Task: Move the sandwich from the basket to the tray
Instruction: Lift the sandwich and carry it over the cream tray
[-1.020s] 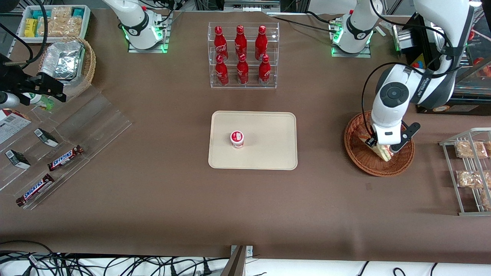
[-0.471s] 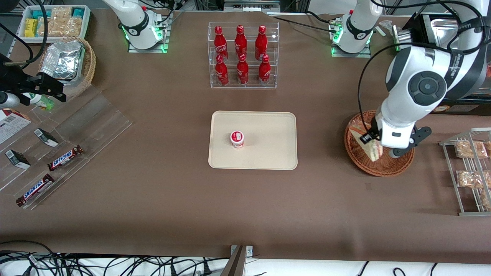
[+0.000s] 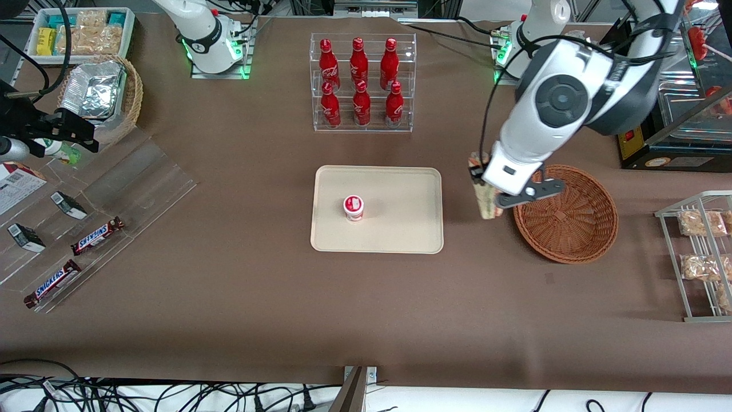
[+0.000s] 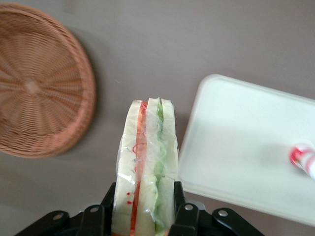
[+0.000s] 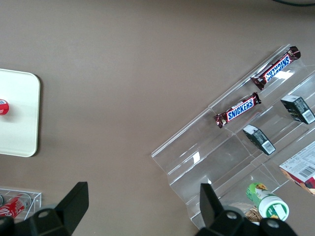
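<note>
Scanning the front frame left to right, we note the tray at centre, a small red-and-white cup standing on it. Right of the tray, above bare desk, the tool hangs in the air with its jaws closed on the sandwich. The wedge sits between tray and basket, over neither, clear of the desk. The basket lies right of centre with nothing in it. From the wrist camera we see the sandwich pinched on both bread faces by the fingers, red and green filling edge-on, basket and tray flanking it below.
</note>
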### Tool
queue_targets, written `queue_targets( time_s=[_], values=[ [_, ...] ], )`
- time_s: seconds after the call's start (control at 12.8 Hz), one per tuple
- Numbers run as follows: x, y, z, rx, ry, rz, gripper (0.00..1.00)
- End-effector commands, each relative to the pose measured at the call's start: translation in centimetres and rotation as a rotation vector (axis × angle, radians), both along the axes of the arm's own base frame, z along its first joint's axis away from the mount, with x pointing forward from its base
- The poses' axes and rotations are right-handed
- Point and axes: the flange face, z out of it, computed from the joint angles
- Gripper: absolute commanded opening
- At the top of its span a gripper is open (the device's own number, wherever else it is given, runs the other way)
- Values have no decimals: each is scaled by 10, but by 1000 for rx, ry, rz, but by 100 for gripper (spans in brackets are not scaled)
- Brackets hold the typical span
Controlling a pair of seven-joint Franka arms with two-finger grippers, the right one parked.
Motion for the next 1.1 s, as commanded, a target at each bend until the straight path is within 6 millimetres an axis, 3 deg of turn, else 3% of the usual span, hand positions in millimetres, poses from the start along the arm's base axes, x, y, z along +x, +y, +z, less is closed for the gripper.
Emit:
queue_targets(
  time_s=[0.0, 0.16, 0.47, 0.71, 0.86, 1.02],
  values=[
    [-1, -36, -10, -99, -1, -69, 47],
    [-10, -73, -34, -137, 3, -100, 47],
    [-23, -111, -66, -163, 3, -122, 47],
    [-38, -128, -98, -184, -19, -127, 47],
    [-44, -134, -124, -109, -49, -123, 47],
    [-47, -141, -134, -89, -74, -112, 47]
  ],
)
